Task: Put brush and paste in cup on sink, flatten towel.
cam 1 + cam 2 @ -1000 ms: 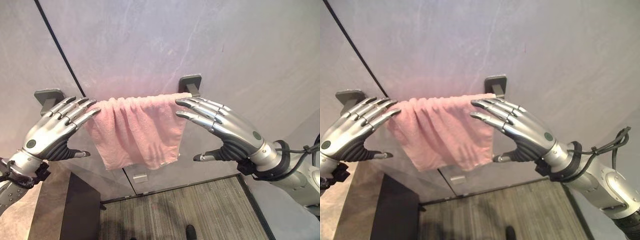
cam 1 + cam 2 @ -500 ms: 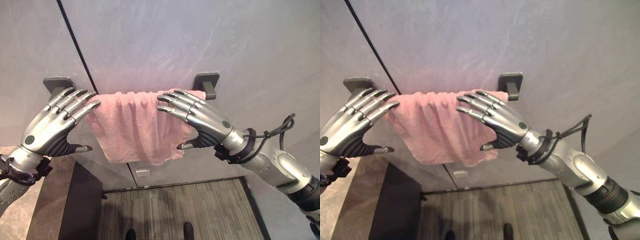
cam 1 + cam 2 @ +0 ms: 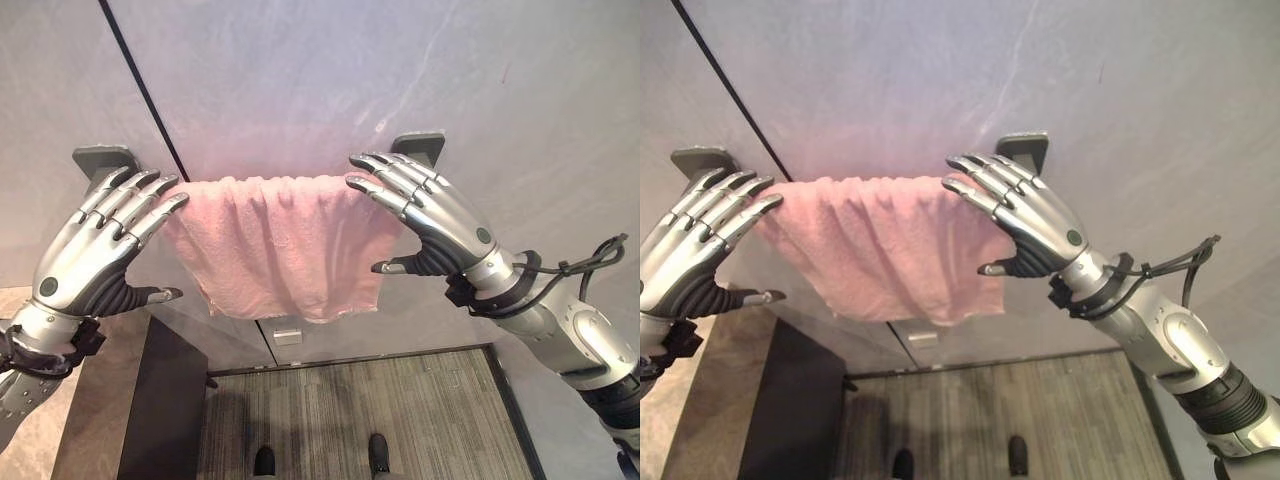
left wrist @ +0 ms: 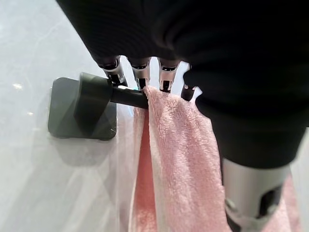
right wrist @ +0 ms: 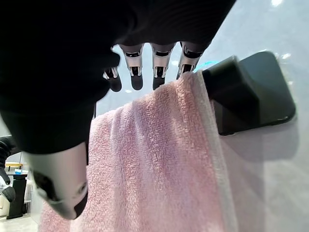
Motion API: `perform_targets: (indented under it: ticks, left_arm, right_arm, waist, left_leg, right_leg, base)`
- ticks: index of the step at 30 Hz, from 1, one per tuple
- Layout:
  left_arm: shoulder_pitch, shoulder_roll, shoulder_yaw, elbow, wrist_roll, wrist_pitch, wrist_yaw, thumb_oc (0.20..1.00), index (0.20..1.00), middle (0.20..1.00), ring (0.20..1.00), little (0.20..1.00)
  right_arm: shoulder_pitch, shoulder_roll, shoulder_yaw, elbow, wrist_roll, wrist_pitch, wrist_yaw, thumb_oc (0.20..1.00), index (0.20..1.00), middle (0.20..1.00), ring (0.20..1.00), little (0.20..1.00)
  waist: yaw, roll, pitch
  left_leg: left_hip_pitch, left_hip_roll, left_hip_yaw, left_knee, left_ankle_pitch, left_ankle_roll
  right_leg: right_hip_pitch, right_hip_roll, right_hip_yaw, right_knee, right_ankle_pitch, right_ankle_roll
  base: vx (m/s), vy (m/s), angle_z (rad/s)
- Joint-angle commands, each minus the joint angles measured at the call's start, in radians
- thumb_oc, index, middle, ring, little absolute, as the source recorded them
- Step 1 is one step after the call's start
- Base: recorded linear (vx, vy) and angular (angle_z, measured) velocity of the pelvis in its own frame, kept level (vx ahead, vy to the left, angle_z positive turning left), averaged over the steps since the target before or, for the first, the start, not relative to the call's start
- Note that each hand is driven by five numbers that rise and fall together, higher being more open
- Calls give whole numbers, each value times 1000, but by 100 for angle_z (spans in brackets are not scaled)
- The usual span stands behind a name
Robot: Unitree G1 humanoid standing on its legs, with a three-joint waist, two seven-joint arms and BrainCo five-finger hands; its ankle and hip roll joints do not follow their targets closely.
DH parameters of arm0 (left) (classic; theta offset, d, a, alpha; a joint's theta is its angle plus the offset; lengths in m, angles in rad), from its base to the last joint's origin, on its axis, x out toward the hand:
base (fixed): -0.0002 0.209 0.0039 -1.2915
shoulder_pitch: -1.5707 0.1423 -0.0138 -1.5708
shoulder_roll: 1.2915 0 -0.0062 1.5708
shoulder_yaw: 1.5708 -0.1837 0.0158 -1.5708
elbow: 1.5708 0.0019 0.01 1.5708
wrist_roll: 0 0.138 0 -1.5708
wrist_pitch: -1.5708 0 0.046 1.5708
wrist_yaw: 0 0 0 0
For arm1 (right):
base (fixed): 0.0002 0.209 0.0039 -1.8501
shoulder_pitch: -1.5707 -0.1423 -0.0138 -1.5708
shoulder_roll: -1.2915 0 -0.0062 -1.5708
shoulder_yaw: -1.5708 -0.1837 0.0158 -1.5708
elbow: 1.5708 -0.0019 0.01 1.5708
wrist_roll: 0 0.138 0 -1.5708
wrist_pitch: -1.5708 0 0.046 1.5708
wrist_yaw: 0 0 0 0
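A pink towel (image 3: 275,245) hangs in loose folds over a dark bar between two wall brackets, the left bracket (image 3: 100,160) and the right bracket (image 3: 420,148). My left hand (image 3: 95,255) is open, its straight fingers resting on the towel's left top end beside the left bracket. My right hand (image 3: 435,215) is open too, fingers laid flat over the towel's right top end by the right bracket. In the left wrist view the fingertips (image 4: 140,72) sit on the bar and towel (image 4: 174,159). The right wrist view shows the towel (image 5: 154,164) reaching the bracket (image 5: 256,92).
The bar is fixed to a grey marbled wall (image 3: 300,80) with a dark vertical seam (image 3: 140,90). A brown counter edge (image 3: 90,420) lies at the lower left. A person's shoes (image 3: 320,458) stand on the grey floor below.
My right hand has shifted a little near the towel's right end, leaving the towel's spread nearly unchanged. The left hand stays at the left end. The camera has shifted slightly.
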Motion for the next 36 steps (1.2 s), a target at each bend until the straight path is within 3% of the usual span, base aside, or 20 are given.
perform_targets:
  ticks: [1,8,16,36]
  left_arm:
    - [89,17,-44,159,22,103,-56,1000,1000,1000,1000,1000]
    - [65,17,-33,178,21,136,-86,1000,1000,1000,1000,1000]
    - [45,25,-5,196,6,158,-108,1000,1000,1000,1000,1000]
    - [108,-7,93,268,38,189,-131,1000,1000,1000,1000,1000]
  right_arm:
    - [-41,-26,-43,-1,-10,19,-17,1000,1000,1000,1000,1000]
    - [-164,-96,67,110,-45,78,86,1000,1000,1000,1000,1000]
    - [-323,-106,152,162,13,118,179,1000,1000,1000,1000,1000]
    - [-118,-181,25,148,73,99,270,1000,1000,1000,1000,1000]
  waist:
    - [21,-61,30]
    - [29,-71,40]
    - [35,-80,42]
    - [32,-65,25]
  left_leg:
    - [17,-36,-17,2,-34,62]
    - [-6,-35,-25,2,-25,58]
    - [-47,-36,-43,2,-12,56]
    - [-7,-28,-37,2,-23,49]
  right_leg:
    - [11,-61,-28,3,-6,49]
    - [-5,-59,-36,3,-1,45]
    - [-27,-62,-46,3,5,41]
    - [15,-60,-61,3,-17,34]
  base:
    - [0,0,0]
    - [0,0,0]
    - [-2,-1,4]
    - [4,-3,1]
